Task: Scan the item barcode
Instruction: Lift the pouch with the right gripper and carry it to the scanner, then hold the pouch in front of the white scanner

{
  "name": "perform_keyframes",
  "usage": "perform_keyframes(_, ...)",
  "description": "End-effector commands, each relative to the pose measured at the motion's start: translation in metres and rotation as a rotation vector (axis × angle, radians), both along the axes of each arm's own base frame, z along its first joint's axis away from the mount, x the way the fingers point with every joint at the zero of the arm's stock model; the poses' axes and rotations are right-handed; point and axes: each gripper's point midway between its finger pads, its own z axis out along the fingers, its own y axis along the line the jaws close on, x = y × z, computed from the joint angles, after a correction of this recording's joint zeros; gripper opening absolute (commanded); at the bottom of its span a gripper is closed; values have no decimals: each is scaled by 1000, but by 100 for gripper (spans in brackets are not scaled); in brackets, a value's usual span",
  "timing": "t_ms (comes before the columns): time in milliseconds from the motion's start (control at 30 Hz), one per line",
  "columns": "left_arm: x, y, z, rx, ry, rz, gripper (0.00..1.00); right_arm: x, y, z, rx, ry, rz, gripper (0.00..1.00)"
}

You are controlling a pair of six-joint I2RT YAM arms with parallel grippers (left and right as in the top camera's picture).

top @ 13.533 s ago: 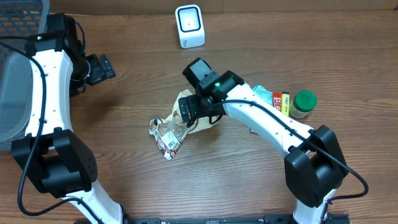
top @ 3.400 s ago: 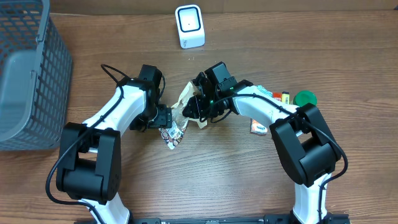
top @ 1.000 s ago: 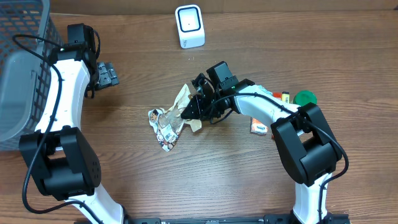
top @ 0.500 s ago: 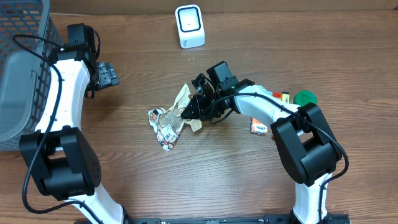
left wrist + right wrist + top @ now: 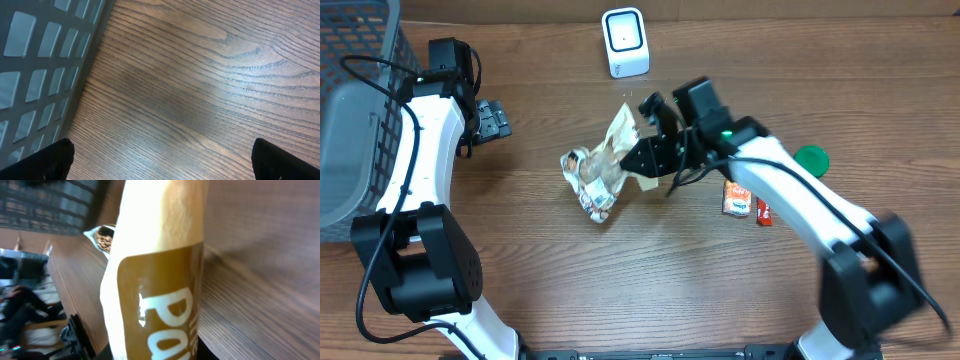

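Seemingly the right claw (image 5: 642, 158) grips the tan pouch (image 5: 619, 137), tips hidden; left claw (image 5: 492, 120) gapes.

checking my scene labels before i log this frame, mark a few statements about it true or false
1. The right end effector is clamped on the snack bag. True.
2. The left end effector is closed on a packet. False: it is open and empty, beside the basket.
3. The white scanner stands apart from the snack bag, nearer the far table edge. True.
4. The green-lidded jar lies inside the basket. False: it sits on the table, on the right arm's side.
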Motion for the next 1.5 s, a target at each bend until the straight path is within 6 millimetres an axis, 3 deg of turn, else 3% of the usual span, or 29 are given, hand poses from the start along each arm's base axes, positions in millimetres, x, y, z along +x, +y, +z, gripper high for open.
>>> perform_keyframes(0, 5, 4, 7, 16, -21, 15, 100, 15, -16, 72, -45, -236, -43, 3)
perform_keyframes(67, 5, 4, 6, 16, -21, 15, 100, 20, -24, 105, -85, -284, -73, 3)
perform_keyframes(100, 5, 4, 6, 16, -21, 15, 100, 23, -32, 144, -119, -342, -88, 3)
perform_keyframes(167, 5, 4, 6, 16, -21, 15, 100, 25, -41, 188, -141, -412, -119, 3)
perform_keyframes(300, 5, 4, 7, 16, -21, 15, 100, 27, -59, 254, -180, -569, -167, 3)
perform_keyframes(467, 5, 4, 7, 16, -21, 15, 100, 44, -73, 274, -251, -698, -227, 3)
perform_keyframes(633, 5, 4, 7, 16, -21, 15, 100, 77, -63, 263, -313, -787, -205, 3)
perform_keyframes(767, 5, 4, 7, 16, -21, 15, 100, 127, -59, 235, -428, -840, -269, 4)
perform_keyframes(1067, 5, 4, 6, 16, -21, 15, 100, 212, -36, 146, -591, -883, -284, 4)
perform_keyframes(1300, 5, 4, 7, 16, -21, 15, 100, 259, -30, 85, -786, -968, -332, 4)
perform_keyframes(1467, 5, 4, 6, 16, -21, 15, 100, 283, -31, 74, -878, -1069, -415, 4)
